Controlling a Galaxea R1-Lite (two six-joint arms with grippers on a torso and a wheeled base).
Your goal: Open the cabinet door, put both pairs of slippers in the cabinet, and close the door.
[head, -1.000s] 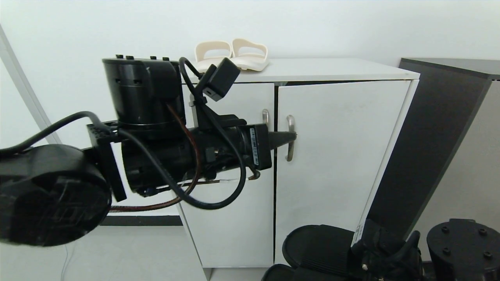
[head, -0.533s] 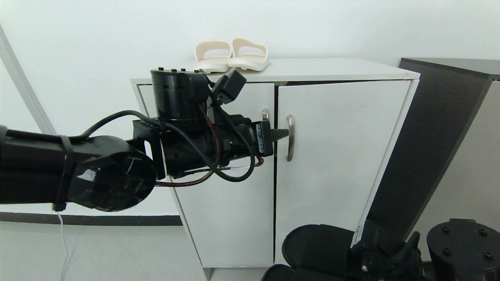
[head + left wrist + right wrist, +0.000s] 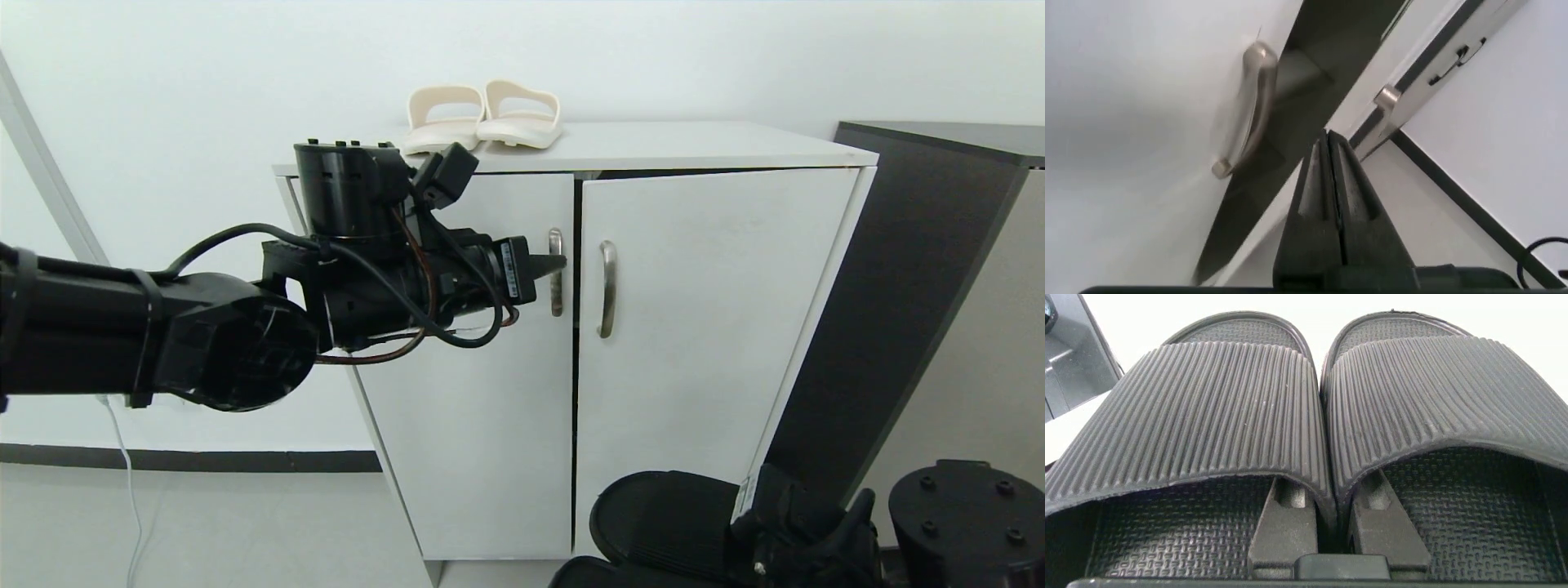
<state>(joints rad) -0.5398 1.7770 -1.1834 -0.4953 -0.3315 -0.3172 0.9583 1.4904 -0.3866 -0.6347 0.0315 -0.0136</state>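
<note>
The white cabinet (image 3: 694, 343) stands with its left door closed and its right door slightly ajar. A cream pair of slippers (image 3: 486, 114) lies on its top. My left gripper (image 3: 558, 264) is shut and empty, its tip at the left door's metal handle (image 3: 556, 286); the right door's handle (image 3: 605, 288) is just beyond. In the left wrist view the shut fingers (image 3: 1330, 188) point between a bar handle (image 3: 1245, 110) and the dark gap between the doors. Low at the front, my right gripper (image 3: 1327, 508) is shut on the black ribbed slippers (image 3: 653, 514), one finger inside each slipper (image 3: 1208, 400).
A tall dark grey unit (image 3: 914, 286) stands close against the cabinet's right side. A white wall with a black baseboard stripe (image 3: 245, 461) runs behind on the left, above light floor (image 3: 245, 531). A slanted white rail (image 3: 49, 180) crosses the far left.
My left arm stretched forward toward the cabinet, then its shut tip slid left from the right door's handle to the left door's handle. The right arm and black slippers stayed put.
</note>
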